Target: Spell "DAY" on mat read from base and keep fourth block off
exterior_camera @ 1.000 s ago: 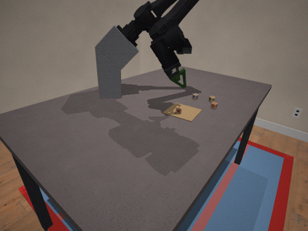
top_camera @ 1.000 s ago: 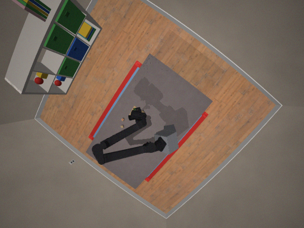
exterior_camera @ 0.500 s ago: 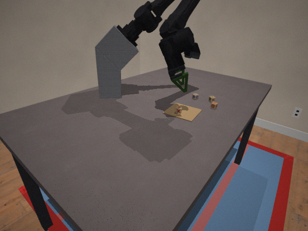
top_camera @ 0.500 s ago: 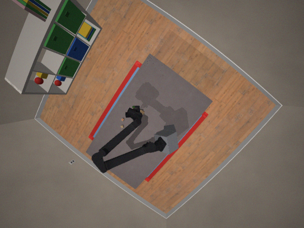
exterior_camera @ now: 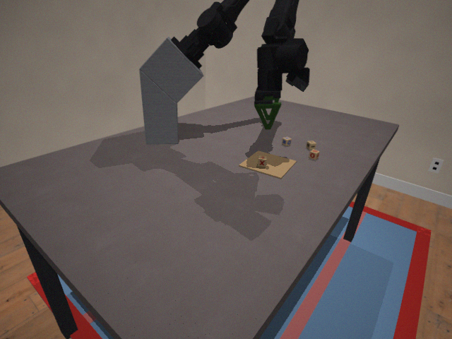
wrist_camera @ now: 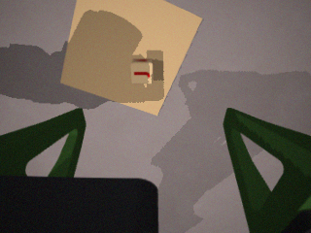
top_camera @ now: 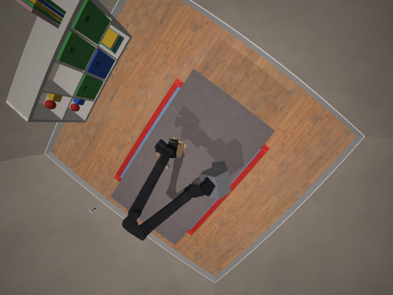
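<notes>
A tan mat lies flat on the grey table. One wooden block sits on the mat, with a red X on its side and a red mark on top that I cannot read. Three more blocks lie on the table beyond the mat: one with blue letters, a plain-looking one, and one with a red O. My gripper has green fingers. It is open and empty, and hangs above the table just behind the mat.
The arm's grey pedestal stands at the back left of the table. The table's right edge is close to the loose blocks. A shelf unit stands far off on the floor.
</notes>
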Action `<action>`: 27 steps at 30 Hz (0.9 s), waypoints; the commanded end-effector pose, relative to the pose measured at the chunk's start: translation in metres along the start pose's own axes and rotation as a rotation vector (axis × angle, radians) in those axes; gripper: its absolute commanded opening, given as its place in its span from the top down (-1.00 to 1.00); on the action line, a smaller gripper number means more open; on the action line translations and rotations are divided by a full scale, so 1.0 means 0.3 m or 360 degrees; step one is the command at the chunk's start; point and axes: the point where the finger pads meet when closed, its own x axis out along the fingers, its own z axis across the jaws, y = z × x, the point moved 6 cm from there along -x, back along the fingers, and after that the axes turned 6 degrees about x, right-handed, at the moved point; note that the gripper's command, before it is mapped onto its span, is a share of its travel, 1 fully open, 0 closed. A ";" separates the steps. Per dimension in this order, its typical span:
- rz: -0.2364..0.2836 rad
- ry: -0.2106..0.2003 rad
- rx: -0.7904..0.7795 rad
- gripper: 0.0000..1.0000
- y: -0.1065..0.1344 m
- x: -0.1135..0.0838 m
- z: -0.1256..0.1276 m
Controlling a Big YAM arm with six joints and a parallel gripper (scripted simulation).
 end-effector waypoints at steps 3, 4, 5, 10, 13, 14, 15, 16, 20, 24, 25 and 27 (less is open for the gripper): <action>0.0121 -0.0010 -0.0070 -1.00 -0.060 -0.037 0.034; 0.0121 -0.0010 -0.0070 -1.00 -0.060 -0.037 0.034; 0.0169 -0.0025 -0.0037 -1.00 -0.035 -0.020 0.030; 0.0186 -0.0024 -0.0020 -1.00 -0.020 -0.027 0.034; 0.0178 -0.0020 -0.0028 -1.00 -0.024 -0.028 0.033; 0.0178 -0.0020 -0.0028 -1.00 -0.024 -0.028 0.033; 0.0178 -0.0020 -0.0028 -1.00 -0.024 -0.028 0.033; 0.0178 -0.0020 -0.0028 -1.00 -0.024 -0.028 0.033; 0.0178 -0.0020 -0.0027 -1.00 -0.024 -0.028 0.033; 0.0174 -0.0018 0.0022 -1.00 -0.027 -0.018 0.034; 0.0166 -0.0012 0.0039 -1.00 -0.031 -0.016 0.032; 0.0167 -0.0006 0.0119 -1.00 -0.031 -0.010 0.031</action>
